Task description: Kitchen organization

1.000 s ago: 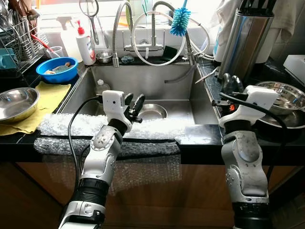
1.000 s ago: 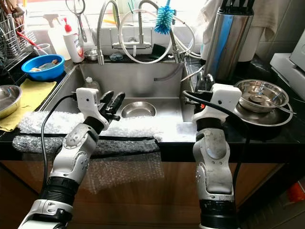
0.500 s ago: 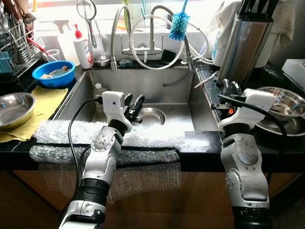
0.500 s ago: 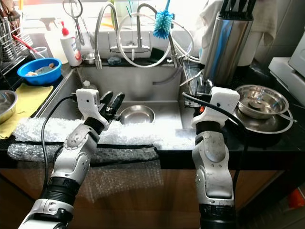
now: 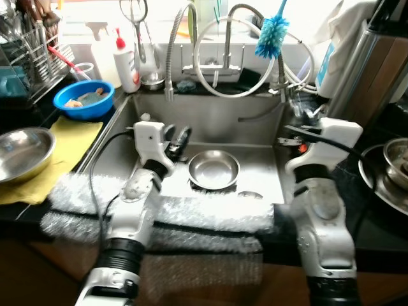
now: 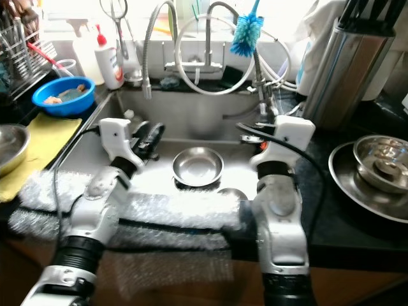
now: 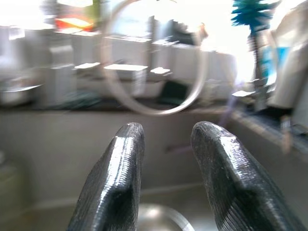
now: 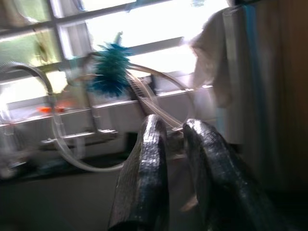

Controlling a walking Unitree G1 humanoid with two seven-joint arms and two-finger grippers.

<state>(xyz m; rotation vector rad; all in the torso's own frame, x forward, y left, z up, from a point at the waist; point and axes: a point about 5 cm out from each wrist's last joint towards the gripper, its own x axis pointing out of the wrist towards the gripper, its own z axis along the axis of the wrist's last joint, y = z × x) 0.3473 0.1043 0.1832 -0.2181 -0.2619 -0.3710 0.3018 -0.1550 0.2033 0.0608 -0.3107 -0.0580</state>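
Observation:
A small steel bowl (image 5: pixel 214 169) lies on the floor of the steel sink (image 5: pixel 210 118). My left gripper (image 5: pixel 175 137) hangs over the sink's left side, just left of that bowl, open with nothing between its black fingers (image 7: pixel 120 178). My right gripper (image 5: pixel 299 116) is at the sink's right rim near the tap hoses, its fingers (image 8: pixel 149 178) close together and holding nothing. Bubble wrap (image 5: pixel 191 213) covers the sink's front edge under my left forearm.
On the left counter a steel bowl (image 5: pixel 22 145) rests on a yellow cloth (image 5: pixel 67 134), behind it a blue bowl (image 5: pixel 84 100) and a dish rack (image 5: pixel 29 44). A soap bottle (image 5: pixel 127 60) and blue brush (image 5: pixel 273 29) stand by the taps. Stacked steel bowls (image 6: pixel 379 156) and a tall steel holder (image 5: pixel 370 64) are on the right.
The whole view has shifted closer to the sink and a little to the right, with blur. Both arms now reach further over the basin. Neither gripper has taken hold of anything.

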